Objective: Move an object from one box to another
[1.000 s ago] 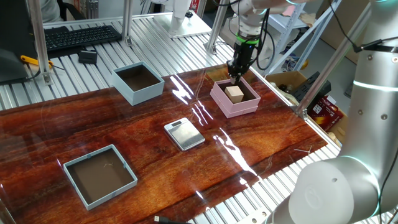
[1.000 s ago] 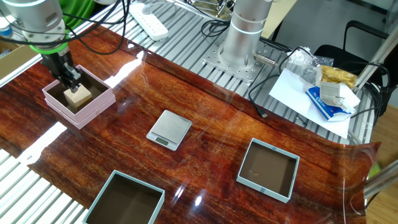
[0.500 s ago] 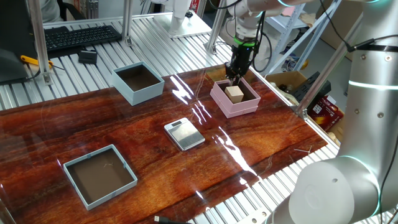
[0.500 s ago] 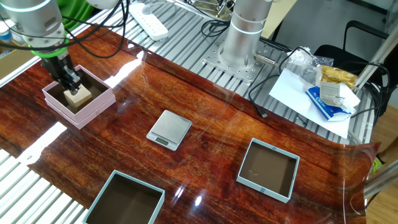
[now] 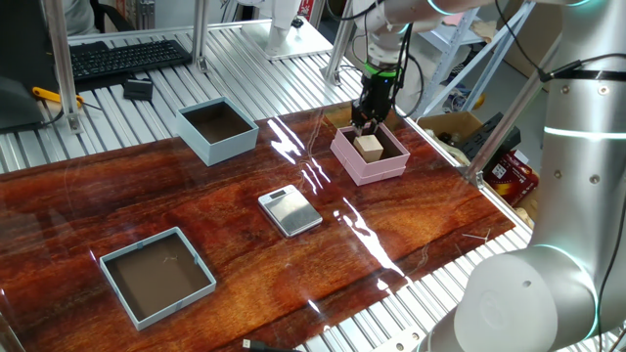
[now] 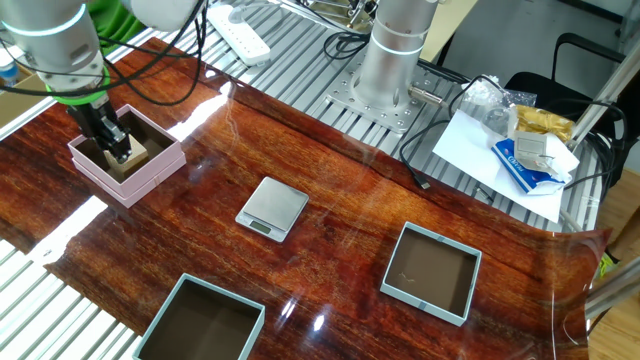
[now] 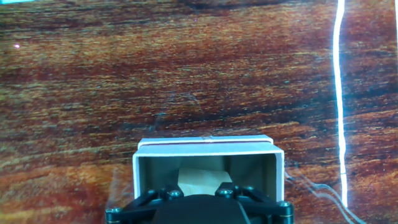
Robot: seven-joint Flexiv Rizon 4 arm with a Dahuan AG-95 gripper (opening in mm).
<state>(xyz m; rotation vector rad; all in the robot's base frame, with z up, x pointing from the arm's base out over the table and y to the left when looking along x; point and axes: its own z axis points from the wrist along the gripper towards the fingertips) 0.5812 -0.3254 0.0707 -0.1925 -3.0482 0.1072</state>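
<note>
Over the pink box (image 5: 369, 155) my jaws (image 5: 365, 123) have sunk a little lower since a second ago; they are partly open. Still inside lies the wooden cube (image 6: 129, 155), touching nothing of mine. My hand view and one fixed view show the cube (image 7: 202, 178) half hidden behind my fingers. Mid-bench sits the silver scale (image 5: 290, 210), the blue box (image 5: 217, 130) at 10 o'clock.

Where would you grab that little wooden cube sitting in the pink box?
From straight above, pinching two opposite flat sides of the wooden cube. It sits low inside the pink box, whose walls block any sideways approach, while its top stands open. The end effector hangs just over it; the fingers are partly open.
</note>
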